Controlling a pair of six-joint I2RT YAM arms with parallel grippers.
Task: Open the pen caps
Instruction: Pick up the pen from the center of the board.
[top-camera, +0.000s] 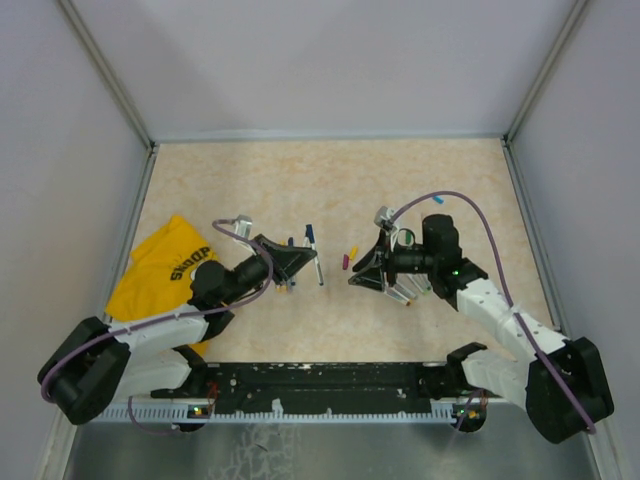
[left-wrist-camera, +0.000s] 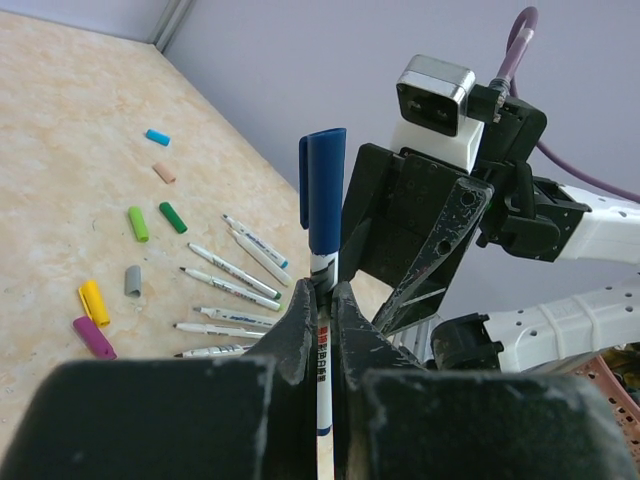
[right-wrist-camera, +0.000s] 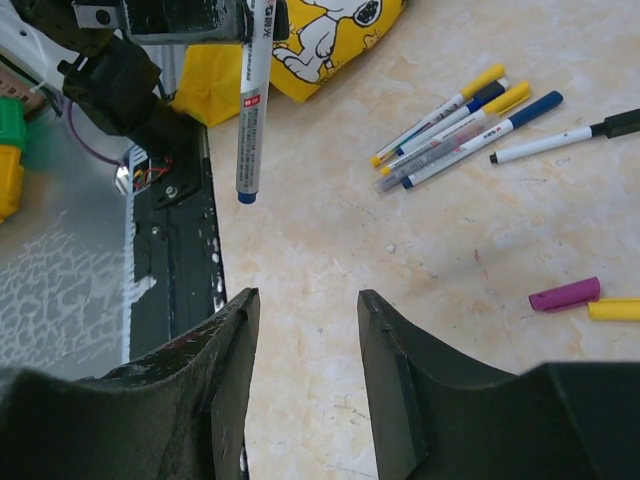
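My left gripper (left-wrist-camera: 322, 292) is shut on the white barrel of a pen (left-wrist-camera: 323, 360), held upright off the table. Its dark blue cap (left-wrist-camera: 324, 195) sits on the pen above the jaws. Opposite, my right gripper (left-wrist-camera: 420, 240) faces it a short way off. That right gripper (right-wrist-camera: 305, 300) stands open with nothing between its fingers, and the held pen (right-wrist-camera: 250, 100) hangs ahead of it. Loose pen caps lie on the table: green (left-wrist-camera: 137, 223), grey (left-wrist-camera: 133, 280), yellow (left-wrist-camera: 92, 302), purple (left-wrist-camera: 93, 337). Several uncapped pens (left-wrist-camera: 235, 270) lie fanned beside them.
A yellow cloth (top-camera: 165, 270) lies at the left under my left arm. Several capped pens (right-wrist-camera: 460, 125) lie grouped together, with a purple cap (right-wrist-camera: 565, 294) and a yellow one (right-wrist-camera: 613, 309) nearby. The black base rail (top-camera: 320, 380) runs along the near edge.
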